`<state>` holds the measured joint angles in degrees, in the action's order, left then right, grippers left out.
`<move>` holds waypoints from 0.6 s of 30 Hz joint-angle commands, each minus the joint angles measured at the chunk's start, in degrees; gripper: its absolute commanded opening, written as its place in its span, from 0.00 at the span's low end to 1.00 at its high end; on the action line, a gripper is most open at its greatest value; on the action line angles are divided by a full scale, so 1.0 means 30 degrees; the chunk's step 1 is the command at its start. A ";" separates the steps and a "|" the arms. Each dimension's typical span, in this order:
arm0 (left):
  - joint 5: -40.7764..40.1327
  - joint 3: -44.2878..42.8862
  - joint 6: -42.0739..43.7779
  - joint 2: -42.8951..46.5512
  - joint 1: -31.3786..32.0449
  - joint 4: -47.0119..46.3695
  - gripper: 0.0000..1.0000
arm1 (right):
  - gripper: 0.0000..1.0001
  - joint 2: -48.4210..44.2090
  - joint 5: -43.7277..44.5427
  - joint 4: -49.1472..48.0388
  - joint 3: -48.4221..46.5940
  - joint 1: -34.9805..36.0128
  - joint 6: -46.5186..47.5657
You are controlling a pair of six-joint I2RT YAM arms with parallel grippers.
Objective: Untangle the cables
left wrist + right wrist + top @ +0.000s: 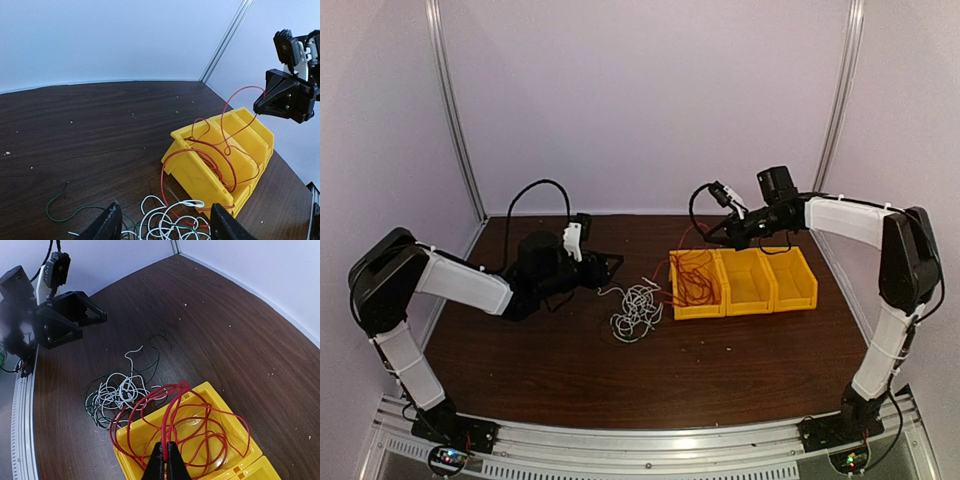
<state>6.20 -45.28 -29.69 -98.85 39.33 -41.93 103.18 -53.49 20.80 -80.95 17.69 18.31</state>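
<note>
Right gripper (165, 460) is clamped on the red cable (169, 425), whose loops hang into the end yellow bin (127, 452). White and dark cables (117, 395) lie tangled on the table (225, 340) just beside that bin. Left gripper (162, 222) stands with jaws apart, empty, near the tangle.

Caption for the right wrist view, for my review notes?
Right claw shut on the red cable, loops draped in a yellow bin; other cables lie tangled on the table.

Red cable (172, 410), white cable (122, 390) — yellow bins (750, 302) (dark wood-grain table (720, 370)).
</note>
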 commanded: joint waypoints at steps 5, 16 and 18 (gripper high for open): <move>-0.0165 0.0178 -0.0288 -0.0309 -0.0264 -0.0341 0.61 | 0.00 0.2214 0.3606 0.1000 -0.0585 0.1463 0.0543; 0.1641 -0.0899 -0.1085 -0.2555 -0.0308 0.0921 0.62 | 0.00 0.3651 0.9260 0.1824 -0.1497 0.2802 0.0411; 0.2462 -0.1615 -0.1243 -0.3511 -0.0308 0.1742 0.62 | 0.00 0.3467 0.9748 0.2098 -0.1558 0.2803 0.0412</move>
<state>8.60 -46.46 -31.99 -104.60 38.87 -40.56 113.71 -31.33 25.19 -83.42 26.48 19.57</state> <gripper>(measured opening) 0.619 0.007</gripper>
